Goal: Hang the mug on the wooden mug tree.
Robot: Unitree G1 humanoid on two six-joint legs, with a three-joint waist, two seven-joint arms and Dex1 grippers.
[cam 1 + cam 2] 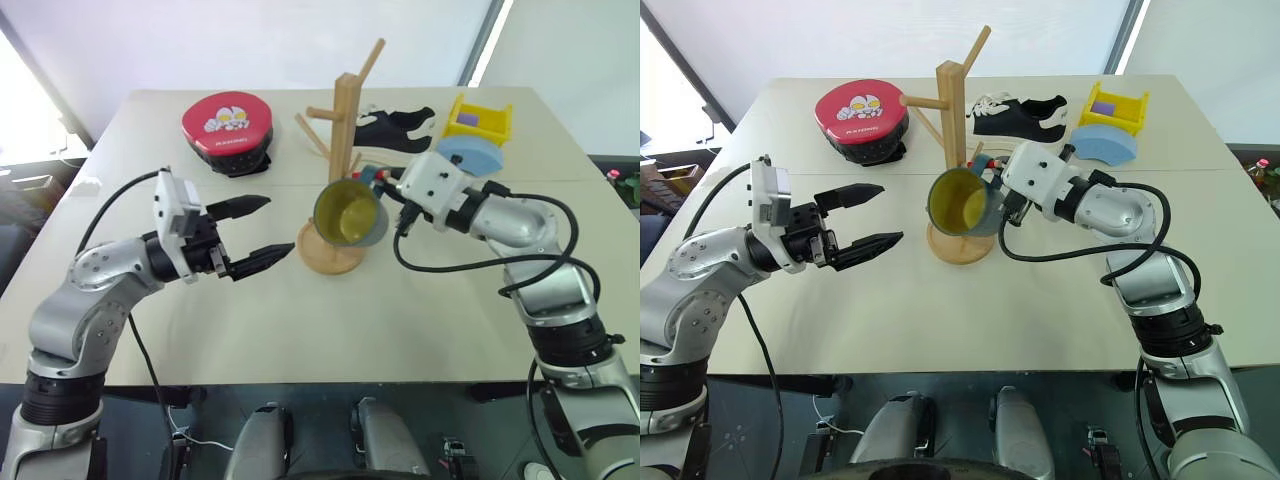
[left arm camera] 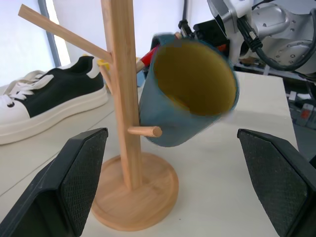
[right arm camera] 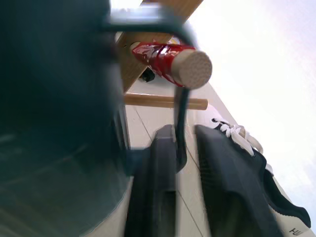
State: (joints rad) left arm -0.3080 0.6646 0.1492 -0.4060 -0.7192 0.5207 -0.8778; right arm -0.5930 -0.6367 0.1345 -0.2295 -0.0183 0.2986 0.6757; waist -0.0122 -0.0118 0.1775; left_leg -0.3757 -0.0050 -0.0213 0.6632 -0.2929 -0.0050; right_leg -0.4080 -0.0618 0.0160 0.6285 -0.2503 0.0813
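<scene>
Hanging on a red-tipped peg (image 3: 170, 58) of the wooden mug tree (image 1: 344, 140), the mug (image 1: 351, 212) tilts; the right gripper (image 3: 185, 143) seems loosened around its handle, while the left gripper (image 1: 258, 232) waits wide open, empty.

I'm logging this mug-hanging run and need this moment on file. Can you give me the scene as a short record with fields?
mug: teal mug tipped on its side at the wooden mug tree, its handle looped over a red-taped peg
right claw: fingers either side of the handle, slightly parted
left claw: open, empty, pointing at the mug
table, behind: red round case, black-and-white shoe, yellow box, light blue block
</scene>
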